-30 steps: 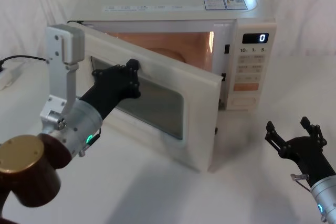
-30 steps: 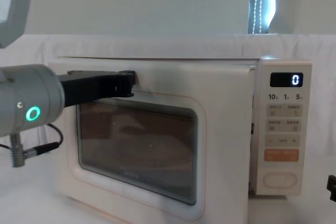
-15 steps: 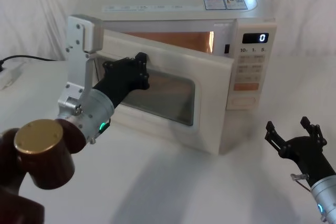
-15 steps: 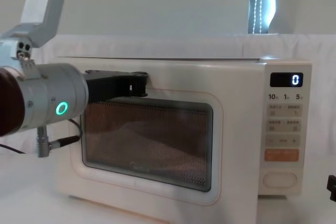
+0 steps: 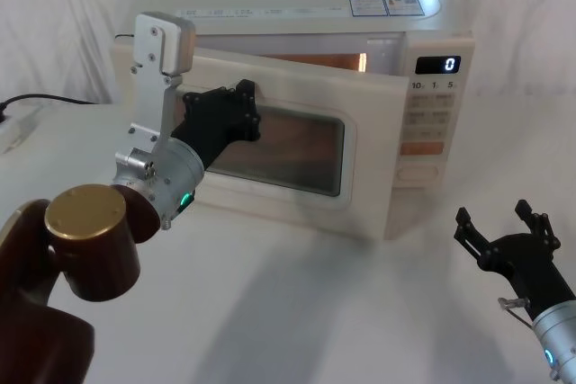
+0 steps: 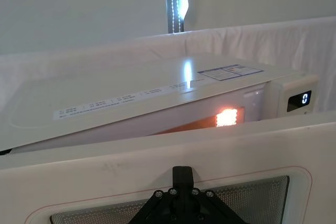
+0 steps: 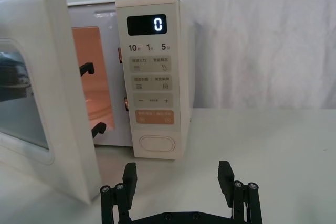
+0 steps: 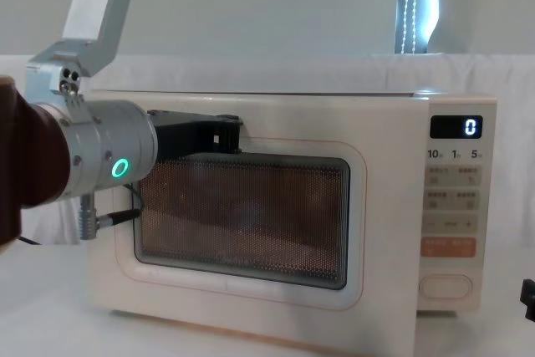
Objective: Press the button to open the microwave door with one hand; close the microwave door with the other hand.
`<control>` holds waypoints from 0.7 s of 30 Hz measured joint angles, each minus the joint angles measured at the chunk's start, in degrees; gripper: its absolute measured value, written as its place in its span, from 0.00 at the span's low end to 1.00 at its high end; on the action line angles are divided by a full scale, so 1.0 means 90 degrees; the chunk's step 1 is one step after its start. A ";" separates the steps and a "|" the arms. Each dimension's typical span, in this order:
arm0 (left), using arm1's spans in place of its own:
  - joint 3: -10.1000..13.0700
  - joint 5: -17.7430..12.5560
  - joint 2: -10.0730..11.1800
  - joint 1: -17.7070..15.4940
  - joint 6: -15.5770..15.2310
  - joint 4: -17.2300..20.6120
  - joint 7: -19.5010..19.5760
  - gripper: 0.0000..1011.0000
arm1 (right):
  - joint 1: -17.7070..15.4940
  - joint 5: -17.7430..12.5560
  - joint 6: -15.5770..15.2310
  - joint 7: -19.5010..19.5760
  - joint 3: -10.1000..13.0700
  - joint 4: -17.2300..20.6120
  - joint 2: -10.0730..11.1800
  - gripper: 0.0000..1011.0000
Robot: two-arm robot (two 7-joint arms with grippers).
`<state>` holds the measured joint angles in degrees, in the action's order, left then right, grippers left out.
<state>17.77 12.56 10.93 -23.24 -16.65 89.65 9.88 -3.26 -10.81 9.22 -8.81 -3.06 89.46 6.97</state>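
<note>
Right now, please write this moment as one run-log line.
left gripper: pushing microwave door | door: ajar | right gripper: open, idle | button: untouched

microwave door [image 5: 297, 155] ajar, narrow gap at latch side, button [image 7: 156, 144] unobstructed

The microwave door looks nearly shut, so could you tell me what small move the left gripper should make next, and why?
Probably keep pushing the door straight in until it latches. The left gripper presses on its upper left face, yet the right wrist view shows the door's free edge standing off the front, with the lit cavity visible through the gap. The right gripper sits open above the table, clear of the door.
</note>
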 joint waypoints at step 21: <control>-0.0153 -0.0216 -0.0379 -0.0228 0.0145 -0.0451 -0.0010 0.00 | 0.0000 0.0000 0.0000 0.0000 0.0000 0.0000 0.0000 0.99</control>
<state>16.39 10.61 7.52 -25.30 -15.35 85.59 9.79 -3.27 -10.81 9.22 -8.81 -3.06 89.46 6.97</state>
